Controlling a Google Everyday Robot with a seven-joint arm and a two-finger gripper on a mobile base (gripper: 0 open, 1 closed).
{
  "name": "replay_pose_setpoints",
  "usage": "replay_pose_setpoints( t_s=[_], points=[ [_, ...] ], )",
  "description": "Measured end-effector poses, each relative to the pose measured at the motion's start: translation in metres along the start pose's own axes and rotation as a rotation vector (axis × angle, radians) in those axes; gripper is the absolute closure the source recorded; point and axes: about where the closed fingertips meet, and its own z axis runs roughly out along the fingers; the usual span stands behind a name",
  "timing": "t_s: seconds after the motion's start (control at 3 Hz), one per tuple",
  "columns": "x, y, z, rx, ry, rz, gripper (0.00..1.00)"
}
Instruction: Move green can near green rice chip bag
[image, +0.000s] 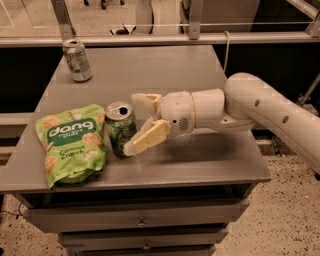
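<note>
The green can (120, 129) stands upright on the grey table (150, 65), right beside the right edge of the green rice chip bag (71, 142), which lies flat at the front left. My gripper (130, 123) is open just right of the can. One finger (144, 100) is behind the can's top. The other finger (147, 137) is in front, with its tip close to the can's lower right side. Whether that tip touches the can is unclear.
A paler white-silver can (77, 60) stands at the table's back left corner. My white arm (260, 110) reaches in from the right over the table's right half. A railing (160, 39) runs behind the table. Drawers (140, 220) sit below the front edge.
</note>
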Motion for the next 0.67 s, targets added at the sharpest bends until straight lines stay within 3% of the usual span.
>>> replay_pose_setpoints(
  t_s=[0.33,0.67],
  points=[
    [0.008,-0.025,-0.037,0.079,0.025,-0.010,0.00],
    [0.006,-0.065,-0.110,0.219,0.075,-0.063,0.00]
  ],
)
